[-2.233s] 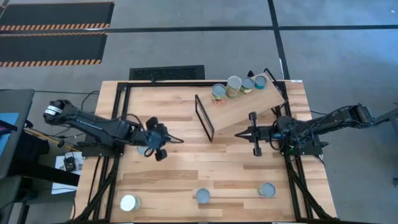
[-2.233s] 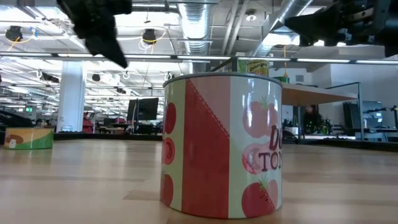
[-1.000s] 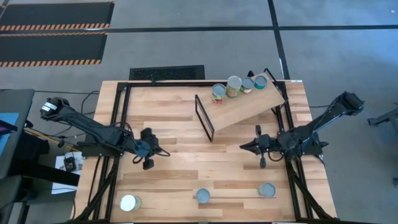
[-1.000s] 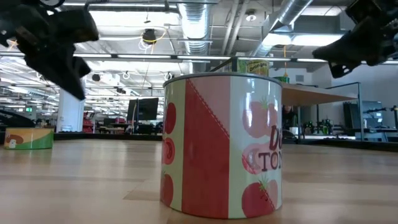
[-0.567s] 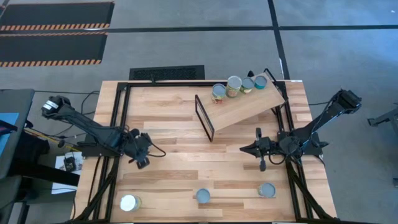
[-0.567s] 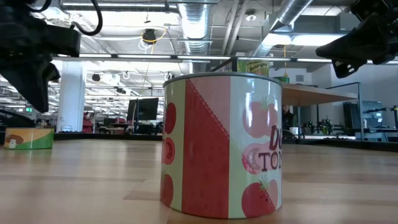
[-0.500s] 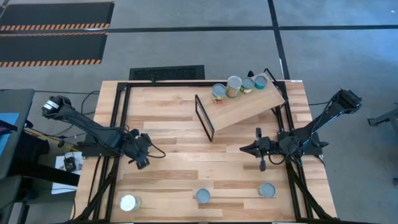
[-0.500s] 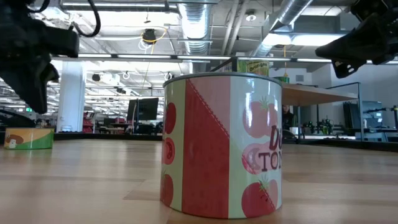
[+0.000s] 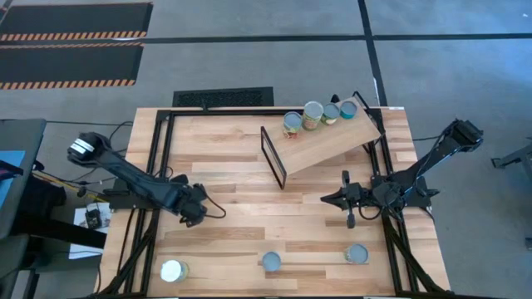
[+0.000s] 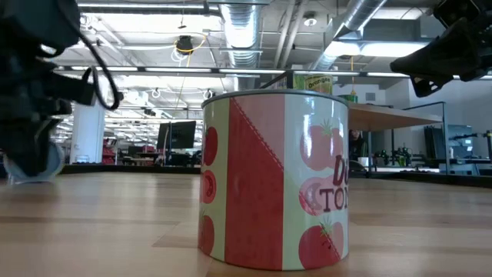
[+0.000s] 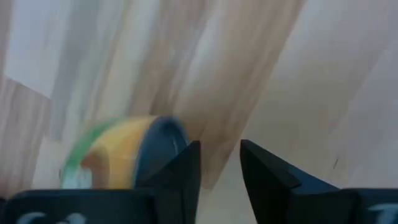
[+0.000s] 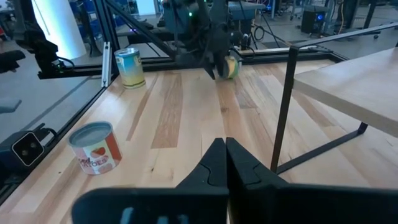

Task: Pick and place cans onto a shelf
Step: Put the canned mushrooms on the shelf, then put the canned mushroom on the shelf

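The left arm reaches from the table's left edge toward the middle, stretched low, its wrist bent down so the left gripper [image 9: 193,213] sits close to the tabletop with its two dark fingers [image 11: 180,171] a narrow gap apart. The right arm folds at the elbow off the table's right edge and comes back inward, holding the right gripper [image 9: 348,203] above the wood, fingers [image 12: 221,163] pressed together.

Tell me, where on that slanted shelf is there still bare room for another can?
The shelf is bare from the black frame up to the four cans crowded along its far edge. The middle of the table is bare between both grippers.
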{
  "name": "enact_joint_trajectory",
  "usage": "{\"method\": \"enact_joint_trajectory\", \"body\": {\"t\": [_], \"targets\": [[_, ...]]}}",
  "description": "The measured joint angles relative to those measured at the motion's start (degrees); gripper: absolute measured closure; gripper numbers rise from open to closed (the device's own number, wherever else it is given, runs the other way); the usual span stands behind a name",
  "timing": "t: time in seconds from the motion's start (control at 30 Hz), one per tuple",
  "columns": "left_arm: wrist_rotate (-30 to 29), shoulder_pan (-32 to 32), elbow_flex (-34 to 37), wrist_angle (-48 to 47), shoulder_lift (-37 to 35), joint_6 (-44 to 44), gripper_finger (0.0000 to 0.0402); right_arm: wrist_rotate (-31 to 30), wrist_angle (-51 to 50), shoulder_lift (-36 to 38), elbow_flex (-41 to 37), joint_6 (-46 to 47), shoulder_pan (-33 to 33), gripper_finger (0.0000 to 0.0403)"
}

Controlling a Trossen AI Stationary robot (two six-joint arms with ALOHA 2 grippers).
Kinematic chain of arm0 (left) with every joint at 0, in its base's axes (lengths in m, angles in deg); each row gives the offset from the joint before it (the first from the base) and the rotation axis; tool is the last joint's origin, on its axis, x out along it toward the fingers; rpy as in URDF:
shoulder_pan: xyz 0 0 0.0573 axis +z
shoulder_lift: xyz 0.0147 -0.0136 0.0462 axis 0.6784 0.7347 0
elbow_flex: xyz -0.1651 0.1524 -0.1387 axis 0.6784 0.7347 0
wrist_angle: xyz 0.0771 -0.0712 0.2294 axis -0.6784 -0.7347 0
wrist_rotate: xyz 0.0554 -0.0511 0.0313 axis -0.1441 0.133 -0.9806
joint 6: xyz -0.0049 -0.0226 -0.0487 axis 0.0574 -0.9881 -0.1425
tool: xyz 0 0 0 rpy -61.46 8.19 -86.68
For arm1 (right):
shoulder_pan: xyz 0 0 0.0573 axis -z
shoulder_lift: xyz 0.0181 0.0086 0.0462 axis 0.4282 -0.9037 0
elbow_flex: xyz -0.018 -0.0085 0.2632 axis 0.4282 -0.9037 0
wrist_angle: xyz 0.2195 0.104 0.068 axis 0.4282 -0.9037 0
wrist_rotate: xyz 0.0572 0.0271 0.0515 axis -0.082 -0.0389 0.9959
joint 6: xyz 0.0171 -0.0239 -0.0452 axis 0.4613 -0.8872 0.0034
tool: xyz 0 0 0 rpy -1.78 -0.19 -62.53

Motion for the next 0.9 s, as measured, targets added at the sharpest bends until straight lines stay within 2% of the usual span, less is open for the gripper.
{"method": "enact_joint_trajectory", "body": {"t": [0.23,0.4,0.57,0.67,0.77,0.9], "targets": [[0.99,0.0,-0.01,1.07,3.11,3.77,0.0389,0.02,0.05,0.0,0.0,0.0,0.0,0.0399],[0.59,0.0,-2.18,1.15,0.85,5.67,0.04,0.02,0.17,0.0,0.0,0.11,0.0,0.0398],[0.09,-0.18,-6.01,1.1,-3.17,9.36,0.0401,0.03,0.17,0.0,0.0,0.13,0.0,0.0398],[-2.91,-0.52,-9.3,0.13,-4.68,12.22,0.0395,0.04,0.17,0.0,0.0,0.13,0.0,0.0397],[-6.36,-0.52,-12.62,-3.81,-4.77,15.66,0.0372,0.06,0.17,0.0,0.0,0.16,0.0,0.0398],[-8.41,0.46,-13.25,-6.95,-4.61,18.85,0.0318,0.2,0.17,0.0,0.0,0.16,0.0,0.0398]]}}
